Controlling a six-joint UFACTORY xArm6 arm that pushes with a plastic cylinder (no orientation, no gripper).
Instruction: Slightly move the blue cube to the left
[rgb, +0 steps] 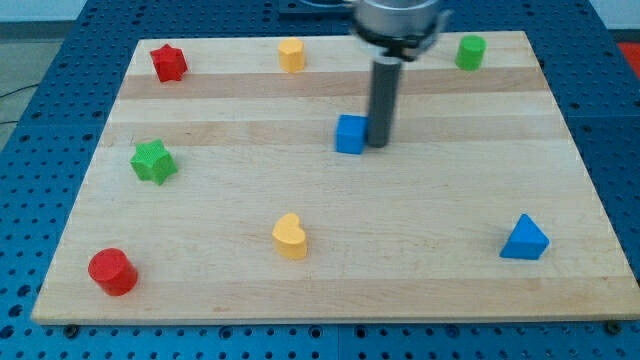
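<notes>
The blue cube (350, 134) sits on the wooden board (440, 220) a little above the middle of the view. My tip (378, 146) stands right against the cube's right side, touching or nearly touching it. The dark rod rises from there to the arm's grey body at the view's top.
A red star (169, 63), a yellow block (291, 55) and a green cylinder (470, 52) lie along the view's top. A green star (153, 161) is at the left. A red cylinder (112, 272), a yellow heart (290, 237) and a blue triangle (524, 239) lie along the bottom.
</notes>
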